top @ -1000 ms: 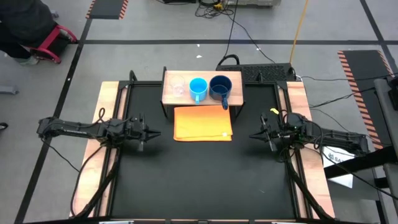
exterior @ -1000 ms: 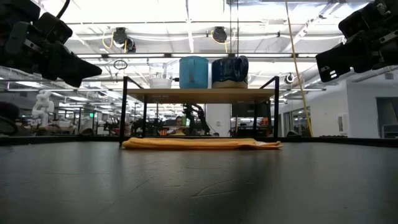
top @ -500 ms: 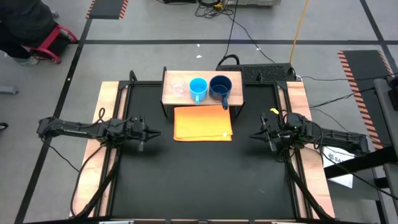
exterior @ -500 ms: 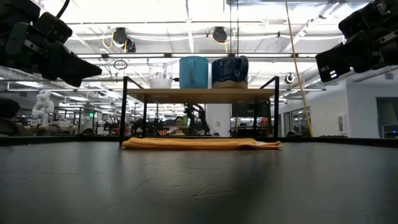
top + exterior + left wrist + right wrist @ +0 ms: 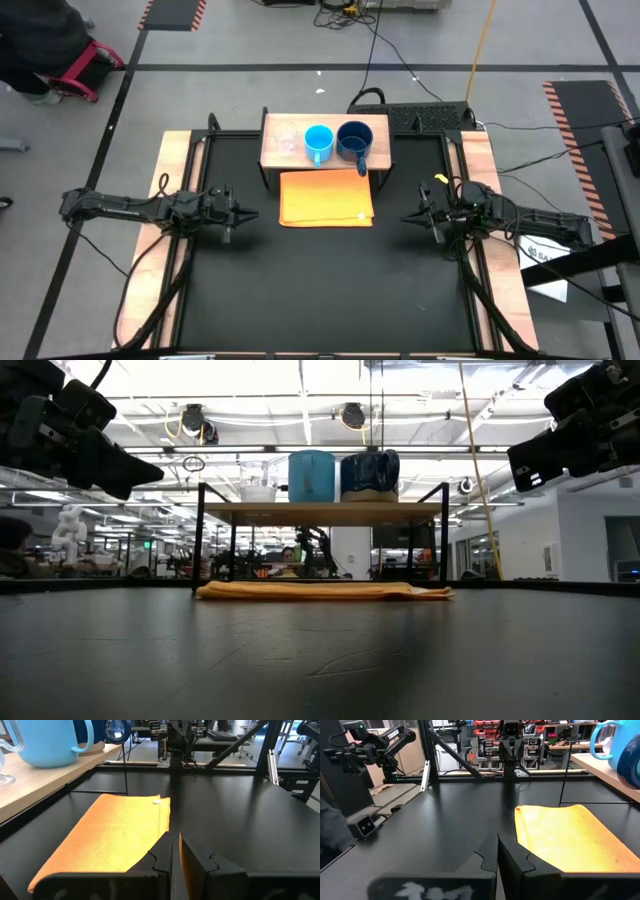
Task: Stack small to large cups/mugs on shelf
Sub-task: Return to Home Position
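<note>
Three vessels stand upright in a row along the shelf (image 5: 300, 161), mouths up: the clear glass cup (image 5: 285, 140) at its left end, the light-blue mug (image 5: 318, 140) in the middle, the dark-blue mug (image 5: 353, 139) nearer its right end. The row's long axis follows the shelf's length, small to large. Both mug handles point off the shelf's front edge toward the orange cloth (image 5: 326, 198) lying just before it.

The left claw (image 5: 245, 213) and right claw (image 5: 408, 216) hang closed and empty, each well clear of the shelf on its own side of the bench (image 5: 320, 300).

The job looks done, so the risks are few. The dark-blue mug's handle reaches the shelf's front edge, and any arm sweep past that edge could catch it. The mugs sit close together, so one knock would likely carry down the row to the light glass.
</note>
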